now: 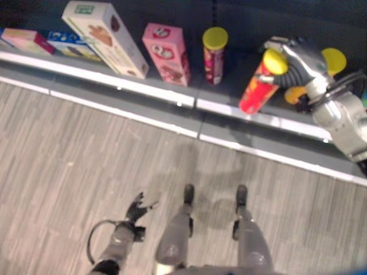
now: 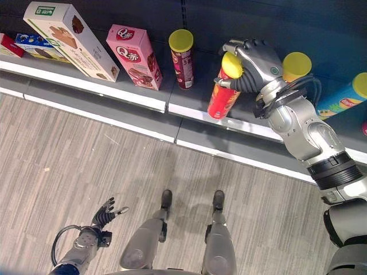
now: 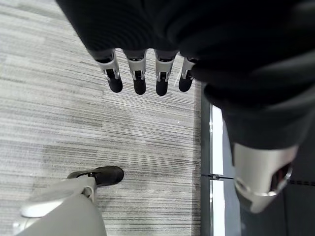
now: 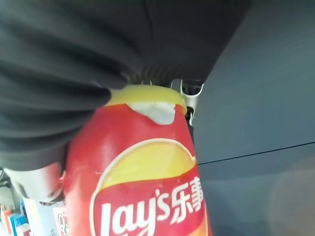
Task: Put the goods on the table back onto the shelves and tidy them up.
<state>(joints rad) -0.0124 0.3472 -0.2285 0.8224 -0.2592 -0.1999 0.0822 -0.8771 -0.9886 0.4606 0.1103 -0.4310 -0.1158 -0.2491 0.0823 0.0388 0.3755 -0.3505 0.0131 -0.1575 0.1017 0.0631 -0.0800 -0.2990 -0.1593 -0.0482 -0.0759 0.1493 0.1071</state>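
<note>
Red crisp tube [image 2: 224, 86], gripped at its yellow lid by your right hand [image 2: 257, 63], is held upright over the shelf [image 2: 143, 94] front edge; set it down, then release; left hand [image 2: 103, 215] hangs open.

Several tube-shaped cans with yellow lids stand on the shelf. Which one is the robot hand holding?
The red can, upright, with the right robot hand curled over its yellow lid. The dark red can to its left stands upright and untouched; the one behind the hand is also free.
</note>
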